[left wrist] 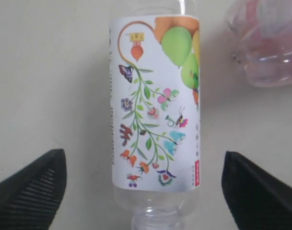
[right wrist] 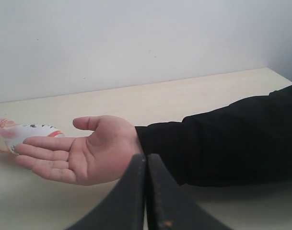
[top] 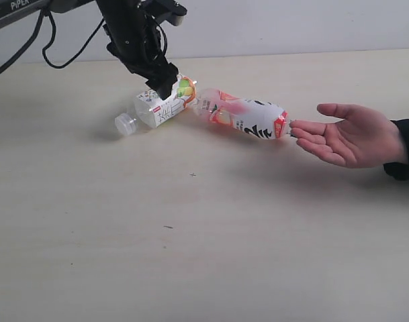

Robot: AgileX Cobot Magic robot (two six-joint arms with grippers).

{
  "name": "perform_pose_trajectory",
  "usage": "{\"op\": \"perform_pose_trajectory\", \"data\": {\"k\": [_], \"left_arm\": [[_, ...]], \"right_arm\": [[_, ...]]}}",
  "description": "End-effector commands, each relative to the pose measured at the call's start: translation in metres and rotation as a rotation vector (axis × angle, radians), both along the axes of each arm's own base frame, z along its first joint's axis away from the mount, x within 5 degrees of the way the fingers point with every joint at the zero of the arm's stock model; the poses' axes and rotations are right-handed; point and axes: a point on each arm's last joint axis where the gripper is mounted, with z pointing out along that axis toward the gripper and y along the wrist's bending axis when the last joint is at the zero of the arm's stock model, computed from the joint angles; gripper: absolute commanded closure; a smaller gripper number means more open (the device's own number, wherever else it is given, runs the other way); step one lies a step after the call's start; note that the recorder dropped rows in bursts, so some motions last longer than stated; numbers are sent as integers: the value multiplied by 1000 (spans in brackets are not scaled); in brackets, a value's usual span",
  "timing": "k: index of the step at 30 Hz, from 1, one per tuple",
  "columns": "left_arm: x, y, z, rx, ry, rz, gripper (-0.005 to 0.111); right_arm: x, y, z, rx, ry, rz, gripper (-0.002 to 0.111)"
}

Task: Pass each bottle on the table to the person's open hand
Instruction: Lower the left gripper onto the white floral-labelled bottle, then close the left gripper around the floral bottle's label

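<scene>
The right tool (right wrist: pixel 146 160) is pressed closed, finger against finger, gripping nothing, well away from the hand (right wrist: pixel 83 155). The hand is held palm up above the table (top: pixel 191 255) with its fingers spread. At its fingertips the pink bottle (top: pixel 248 115) lies on its side; whether they touch I cannot tell. Just beside that bottle's far end is the floral bottle (top: pixel 160 107), also lying flat, neck pointing away from the hand. Over it hangs the left tool (left wrist: pixel 143 154), spread wide, one finger on each side of the label, clear of both sides.
</scene>
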Motion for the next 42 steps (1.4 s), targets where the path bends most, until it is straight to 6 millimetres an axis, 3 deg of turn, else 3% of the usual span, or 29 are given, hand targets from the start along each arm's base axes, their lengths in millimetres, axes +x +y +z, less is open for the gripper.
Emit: {"op": "perform_pose_trajectory", "data": {"k": [1, 9, 24, 36, 39, 42], "left_arm": [[4, -1, -11, 28, -10, -7, 23], [9, -4, -24, 18, -29, -10, 23], [10, -4, -71, 61, 47, -29, 23], [10, -4, -72, 64, 52, -29, 24], [10, -4, -72, 65, 54, -29, 31], [10, -4, -72, 65, 54, -29, 45]], "right_arm": [[0, 0, 0, -2, -10, 4, 108], [0, 0, 0, -2, -10, 4, 108], [0, 0, 0, -2, -10, 4, 108], [0, 0, 0, -2, -10, 4, 108], [0, 0, 0, -2, -10, 4, 108], [0, 0, 0, -2, -10, 4, 108]]}}
